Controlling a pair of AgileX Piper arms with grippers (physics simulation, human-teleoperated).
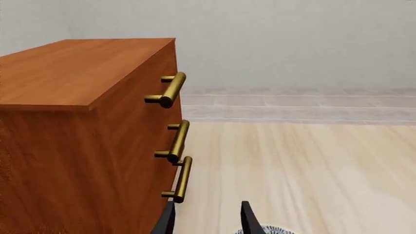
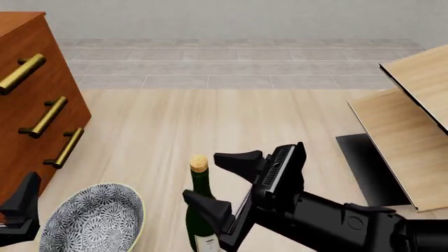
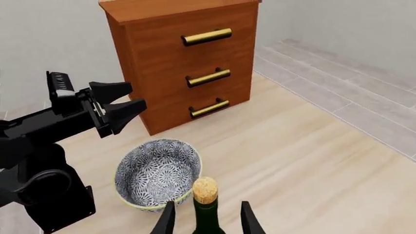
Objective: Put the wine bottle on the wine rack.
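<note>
The wine bottle (image 2: 201, 210), dark green with a tan cork, stands upright on the table near its front edge. My right gripper (image 2: 201, 176) is open around the bottle's neck (image 3: 206, 217), one finger on each side with gaps visible. The wine rack (image 2: 409, 142), pale slanted wood panels on a black base, sits at the right. My left gripper (image 3: 136, 96) hangs open and empty in front of the cabinet, above the near left corner (image 2: 21, 210). In the left wrist view only its fingertips (image 1: 250, 219) show.
A reddish-brown drawer cabinet (image 2: 28, 110) with brass handles (image 1: 170, 90) stands at the left. A blue-patterned bowl (image 2: 94, 220) sits on the table just left of the bottle, also in the right wrist view (image 3: 158, 170). A grey tiled floor strip lies beyond the table.
</note>
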